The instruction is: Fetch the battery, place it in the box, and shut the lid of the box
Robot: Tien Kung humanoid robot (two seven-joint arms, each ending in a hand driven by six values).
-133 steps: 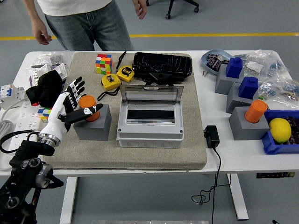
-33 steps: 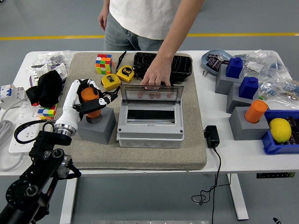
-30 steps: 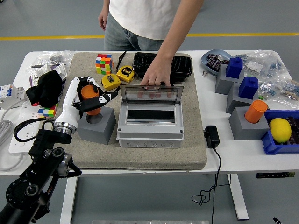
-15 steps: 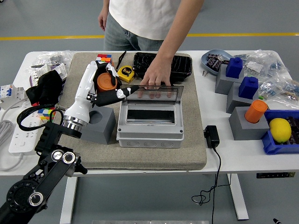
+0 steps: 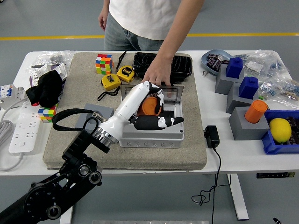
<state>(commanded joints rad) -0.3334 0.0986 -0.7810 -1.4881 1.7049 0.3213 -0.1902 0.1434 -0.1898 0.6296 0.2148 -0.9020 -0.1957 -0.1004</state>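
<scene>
My left hand (image 5: 150, 112) is shut on the orange cylindrical battery (image 5: 150, 105) and holds it over the open inside of the grey box (image 5: 154, 138) in the middle of the mat. The box's clear lid (image 5: 174, 94) stands up at the back. A person's hand (image 5: 157, 76) rests on the lid's top edge. The empty grey holder block (image 5: 96, 114) sits left of the box, partly hidden by my arm. Whether the battery touches the box floor is hidden by my fingers.
Two yellow tape measures (image 5: 111, 81), a colour cube (image 5: 103, 63) and a black tray (image 5: 163, 63) lie behind the box. A black power adapter (image 5: 211, 136) lies to its right. Grey blocks with blue and orange cylinders (image 5: 254, 112) and a blue bin with a lemon (image 5: 280, 129) stand at the right.
My left hand lifted the orange battery out of the grey holder block and carried it right, over the open box. The person stepped in and put a hand on the lid.
</scene>
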